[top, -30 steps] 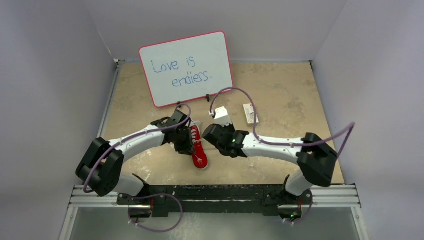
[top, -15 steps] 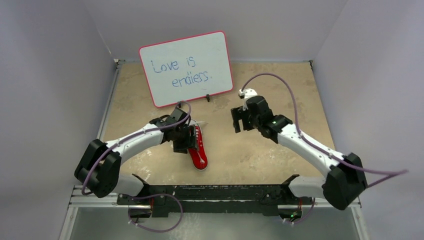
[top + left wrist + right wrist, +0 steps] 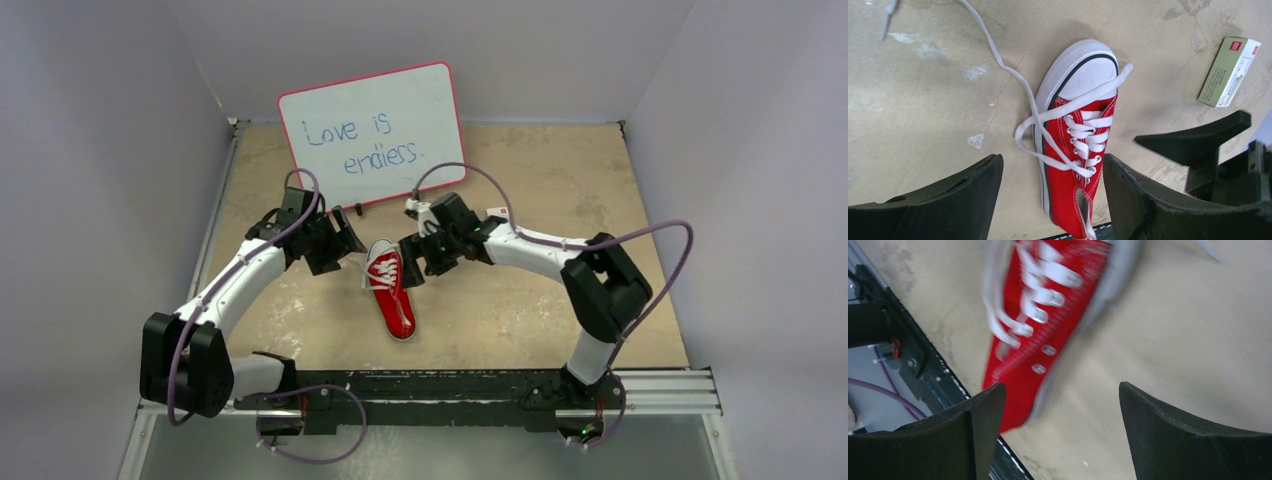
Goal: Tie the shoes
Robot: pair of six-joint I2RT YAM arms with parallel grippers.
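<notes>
A tan, scuffed table (image 3: 560, 170) fills the floor of a grey-walled booth. At its far side a whiteboard (image 3: 372, 135) with a red rim leans upright, with blue handwriting on it. The left arm (image 3: 235, 285) and the right arm (image 3: 540, 250) both reach in towards the middle of the table. Their ends face each other from either side of the shoe (image 3: 390, 290). The shoe is a small red sneaker lying flat near the table's centre, just in front of the whiteboard. Its white toe cap points to the far side and its heel points towards the arm bases. The left gripper (image 3: 345, 243) hangs just left of the shoe's laced end with its jaws spread wide, holding nothing. The right gripper (image 3: 415, 258) sits close on the other side, its jaws also spread wide and empty. The right wrist view is blurred. The white laces (image 3: 998, 55) are loose, with no bow. One end lies across the toe cap and the other trails off over the bare table. A small white box (image 3: 1230, 72) with a red mark lies beyond the toe, apart from the shoe.
</notes>
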